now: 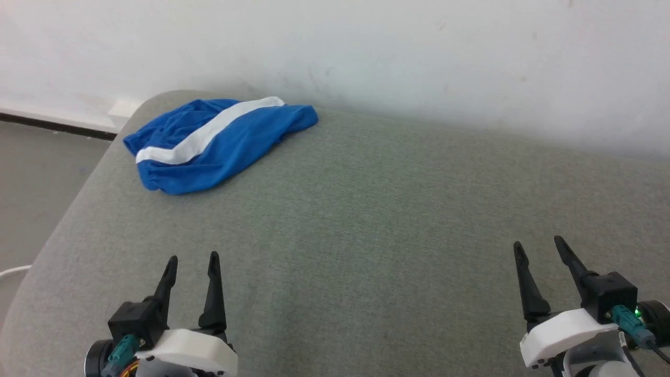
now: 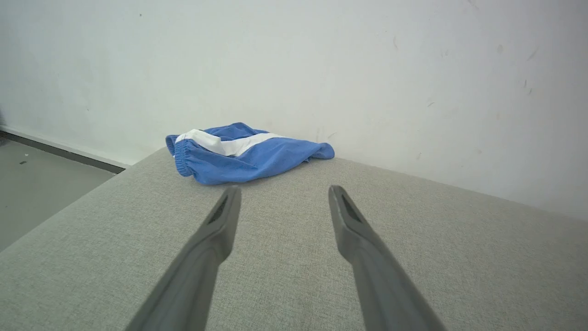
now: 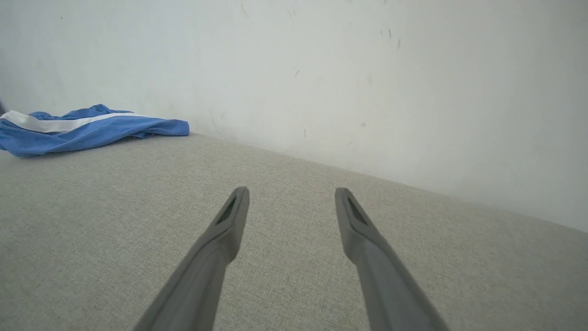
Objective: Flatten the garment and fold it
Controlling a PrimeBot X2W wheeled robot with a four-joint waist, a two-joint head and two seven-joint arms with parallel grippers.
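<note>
The garment (image 1: 220,144), bright blue shorts with a white side stripe, lies bunched near the far left corner of the grey-green padded surface (image 1: 366,225). Its gathered waistband faces the left edge. It also lies ahead of the fingers in the left wrist view (image 2: 243,154) and at the far left of the right wrist view (image 3: 82,129). My left gripper (image 1: 192,260) hovers open at the near left, well short of the shorts, nothing between its fingers. My right gripper (image 1: 539,246) stands open at the near right, far from the cloth. Both show open in their wrist views (image 2: 284,189) (image 3: 292,190).
A white wall (image 1: 419,57) runs along the far edge of the surface, right behind the shorts. The rounded left edge drops to a grey floor (image 1: 36,188), where a white cable (image 1: 13,271) lies.
</note>
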